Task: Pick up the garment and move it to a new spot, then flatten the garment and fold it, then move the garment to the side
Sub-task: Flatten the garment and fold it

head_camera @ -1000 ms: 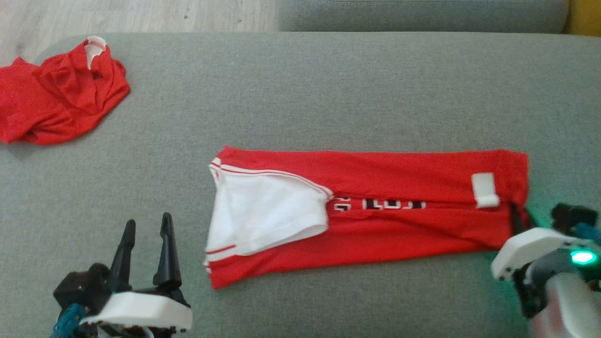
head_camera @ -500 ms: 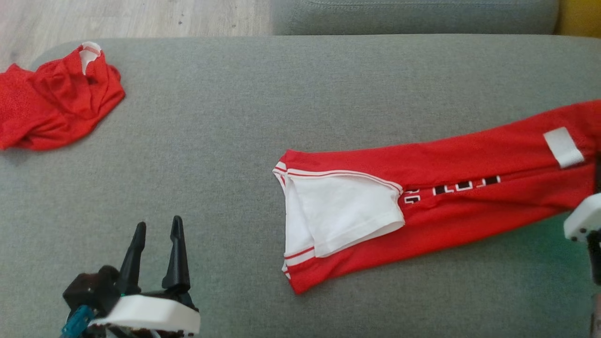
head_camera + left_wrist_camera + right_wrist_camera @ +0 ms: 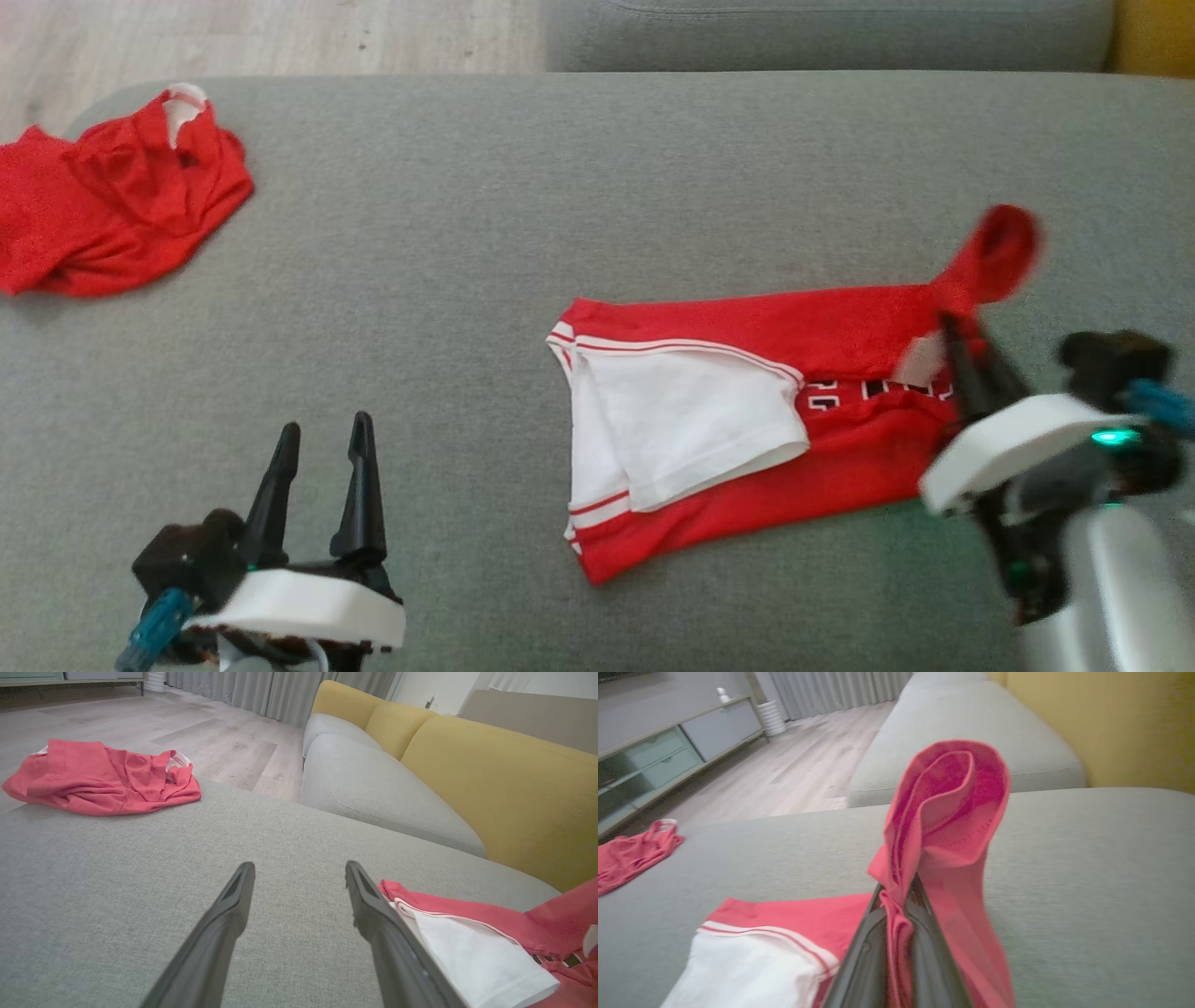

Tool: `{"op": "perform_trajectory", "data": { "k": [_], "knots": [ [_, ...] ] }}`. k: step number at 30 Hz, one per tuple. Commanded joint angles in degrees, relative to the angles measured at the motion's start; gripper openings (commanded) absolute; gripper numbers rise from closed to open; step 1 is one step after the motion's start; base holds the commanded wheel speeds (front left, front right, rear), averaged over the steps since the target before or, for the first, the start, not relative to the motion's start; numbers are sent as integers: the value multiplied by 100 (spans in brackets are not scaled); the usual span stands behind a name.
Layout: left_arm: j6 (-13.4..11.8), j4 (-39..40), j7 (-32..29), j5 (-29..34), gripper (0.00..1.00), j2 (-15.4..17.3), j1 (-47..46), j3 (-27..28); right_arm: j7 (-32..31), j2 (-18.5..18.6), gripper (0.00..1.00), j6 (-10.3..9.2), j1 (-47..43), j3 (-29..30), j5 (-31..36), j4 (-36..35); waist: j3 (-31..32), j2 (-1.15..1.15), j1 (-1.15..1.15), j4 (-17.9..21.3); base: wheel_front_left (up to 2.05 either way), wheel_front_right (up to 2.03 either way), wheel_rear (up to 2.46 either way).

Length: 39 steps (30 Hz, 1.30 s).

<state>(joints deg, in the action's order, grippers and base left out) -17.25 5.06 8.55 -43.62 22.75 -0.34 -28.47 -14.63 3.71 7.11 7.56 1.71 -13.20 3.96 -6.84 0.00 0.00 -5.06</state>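
The red-and-white mesh jersey [image 3: 747, 420], at four o'clock on the grey fabric cushion [image 3: 560, 187], is pinched by the right gripper [image 3: 952, 336]. Its end should be laid squarely toward nine o'clock. The left gripper [image 3: 326, 427] is spread wide.

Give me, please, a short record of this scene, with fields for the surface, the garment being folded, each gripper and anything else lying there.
surface: grey cushion
garment: folded red garment, a long strip lying flat with a white sleeve on top at its left end and its right end lifted
right gripper: shut on the garment's right end, which curls over above the fingers
left gripper: open, empty, apart from the garment
other item: crumpled red garment at the cushion's far left corner
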Motion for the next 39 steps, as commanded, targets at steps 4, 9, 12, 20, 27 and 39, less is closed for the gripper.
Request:
{"op": "perform_trajectory", "data": {
  "k": [4, 9, 12, 20, 27, 39],
  "knots": [
    [3, 217, -26, 61, 100, 109, -305, 158, 180, -77, 0, 37, 169, -864, -318, 18, -16, 0, 0, -191, 0, 0, 0],
    [-11, 278, -41, 78, 100, 108, -342, 134, 488, -81, 0, 37, 430, -1752, -757, 535, -53, 0, 0, -428, 0, 0, 0],
    [1, 278, -33, 77, 100, 72, -366, 100, 616, -82, 0, 37, 609, -2188, -930, 882, -83, 0, 0, -580, 0, 0, 0],
    [41, 209, 14, 71, 100, -7, -407, 33, 765, -82, 0, 37, 955, -2777, -1196, 1557, -120, 0, 0, -826, 0, 0, 0],
    [44, 156, 63, 60, 100, -52, -425, 17, 837, -82, 0, 37, 1063, -3063, -1297, 1953, -96, 0, 0, -914, 0, 0, 0],
    [54, 83, 71, 28, 100, -64, -387, -31, 1060, -83, 100, 37, 1178, -3581, -1714, 1851, 68, 0, 0, -767, 0, 0, 0]
  ]
}}
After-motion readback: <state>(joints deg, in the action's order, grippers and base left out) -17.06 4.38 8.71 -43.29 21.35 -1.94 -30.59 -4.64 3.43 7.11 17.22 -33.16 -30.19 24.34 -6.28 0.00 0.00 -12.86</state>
